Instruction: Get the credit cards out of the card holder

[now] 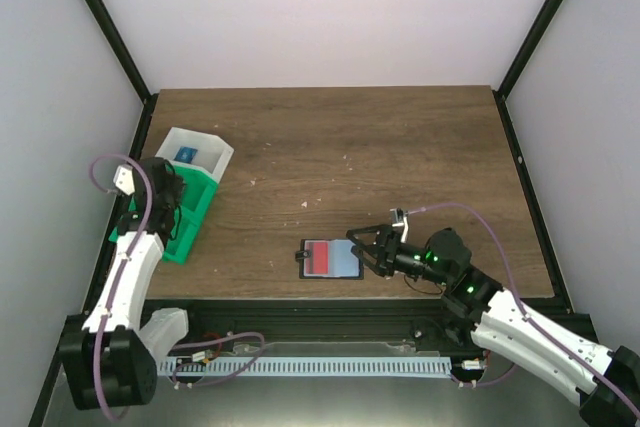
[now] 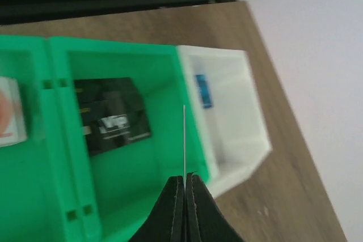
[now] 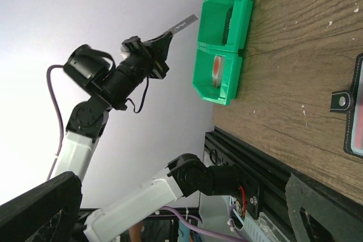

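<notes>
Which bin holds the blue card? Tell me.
The white bin; the green bins beside it hold a black card and an orange-marked one.

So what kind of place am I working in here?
Probably a lab test booth: plain white walls and black frame posts box in a wooden table, with plastic sorting bins at its left.

Black card holder (image 1: pixel 331 259) shows red and blue; green bin (image 1: pixel 192 231), white bin (image 1: pixel 212 152).

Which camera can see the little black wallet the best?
The top camera: the whole open card holder lies flat there, red card showing. The right wrist view catches only its edge; the left wrist view misses it.
</notes>
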Controlling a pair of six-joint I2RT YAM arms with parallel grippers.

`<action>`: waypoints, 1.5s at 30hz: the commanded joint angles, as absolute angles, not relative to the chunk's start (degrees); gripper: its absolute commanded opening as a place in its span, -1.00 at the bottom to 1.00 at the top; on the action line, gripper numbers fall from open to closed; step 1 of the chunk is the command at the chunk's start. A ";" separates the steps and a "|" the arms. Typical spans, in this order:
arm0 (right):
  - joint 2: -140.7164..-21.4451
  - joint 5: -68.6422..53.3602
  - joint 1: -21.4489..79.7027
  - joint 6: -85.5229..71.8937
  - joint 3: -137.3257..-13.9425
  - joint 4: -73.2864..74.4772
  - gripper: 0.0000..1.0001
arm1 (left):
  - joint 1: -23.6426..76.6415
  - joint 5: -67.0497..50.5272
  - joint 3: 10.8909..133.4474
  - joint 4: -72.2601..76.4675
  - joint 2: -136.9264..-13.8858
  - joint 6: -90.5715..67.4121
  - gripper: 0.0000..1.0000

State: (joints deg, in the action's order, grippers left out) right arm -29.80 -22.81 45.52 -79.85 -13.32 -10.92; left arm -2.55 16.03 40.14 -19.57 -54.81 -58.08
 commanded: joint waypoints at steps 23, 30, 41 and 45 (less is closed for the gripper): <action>-33.96 -22.79 45.18 -70.40 -18.96 -9.35 1.00 | -8.04 22.75 44.82 -12.16 -75.10 -60.74 -1.00; -34.40 -22.15 44.83 -67.52 -21.34 -7.11 1.00 | -8.35 22.20 43.29 -9.65 -77.54 -60.81 -1.00; -34.76 -22.53 44.48 -66.10 -21.59 -5.49 0.99 | -8.72 21.58 42.73 -5.98 -81.36 -58.48 -1.00; -35.00 -22.57 44.39 -65.39 -22.20 -5.42 1.00 | -8.75 20.70 43.67 -7.15 -82.93 -58.05 -0.95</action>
